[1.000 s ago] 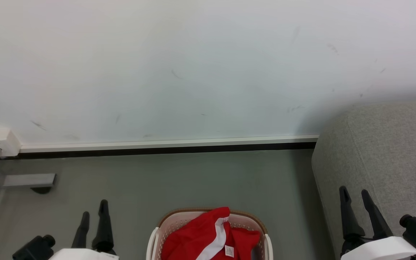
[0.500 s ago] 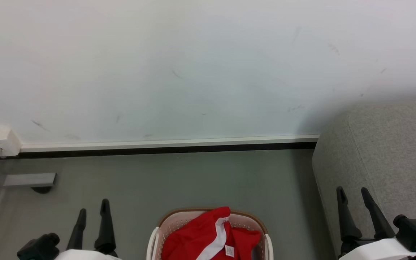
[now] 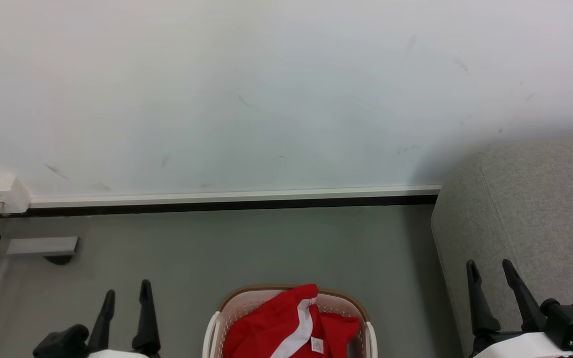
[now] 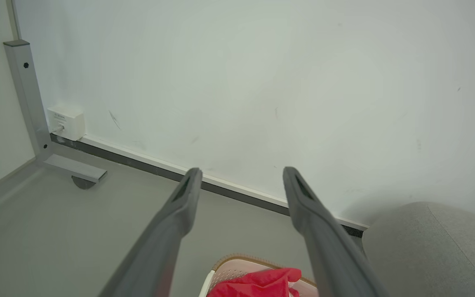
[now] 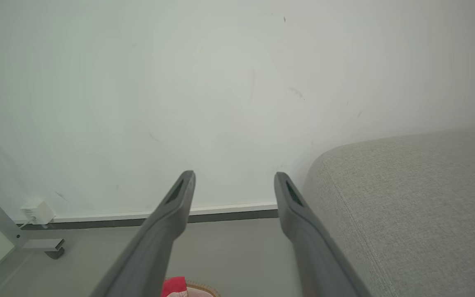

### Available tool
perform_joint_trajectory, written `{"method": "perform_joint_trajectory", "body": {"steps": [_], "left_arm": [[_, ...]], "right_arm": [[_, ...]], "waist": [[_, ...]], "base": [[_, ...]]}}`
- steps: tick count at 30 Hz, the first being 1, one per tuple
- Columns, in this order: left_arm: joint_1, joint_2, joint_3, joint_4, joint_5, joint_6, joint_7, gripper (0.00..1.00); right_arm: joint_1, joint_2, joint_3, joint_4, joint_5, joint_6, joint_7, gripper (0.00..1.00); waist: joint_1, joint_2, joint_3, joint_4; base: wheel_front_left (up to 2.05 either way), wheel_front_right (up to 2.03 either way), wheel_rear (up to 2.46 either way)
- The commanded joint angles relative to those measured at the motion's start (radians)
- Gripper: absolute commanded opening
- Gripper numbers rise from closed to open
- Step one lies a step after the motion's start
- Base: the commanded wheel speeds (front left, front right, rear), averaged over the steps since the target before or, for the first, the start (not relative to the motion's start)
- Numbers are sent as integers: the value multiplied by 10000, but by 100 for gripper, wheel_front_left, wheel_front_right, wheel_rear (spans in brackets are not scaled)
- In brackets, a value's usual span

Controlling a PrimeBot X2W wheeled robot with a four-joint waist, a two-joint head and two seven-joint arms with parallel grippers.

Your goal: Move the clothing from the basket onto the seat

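The red and white clothing [image 3: 261, 328] lies bunched up in the basket [image 3: 230, 314]. The basket sits on the grey floor [image 3: 266, 243], at the bottom middle of the head view. The big grey seat [image 3: 540, 199] stands to the right of the basket, a little apart from it, against the white wall [image 3: 266, 99]. The left gripper [image 3: 127, 289] hangs over the floor to the left of the basket — its two fingers are spread apart and hold nothing. The right gripper [image 3: 489, 264] is in front of the seat's side — its fingers are spread apart too, with nothing between them
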Motion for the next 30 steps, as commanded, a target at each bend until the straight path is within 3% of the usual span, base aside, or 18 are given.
{"method": "perform_joint_trajectory", "body": {"steps": [1,30], "left_arm": [[92,89,43,-35,394,1,-97,100],[193,113,146,79,2649,-387,-639,100]], "right_arm": [[-53,-95,-63,11,-260,-15,-103,100],[146,-110,296,747,-1538,-20,-649,100]], "waist": [[0,0,1,1],[0,0,65,-243]], "base": [[0,0,0],[0,0,0]]}}
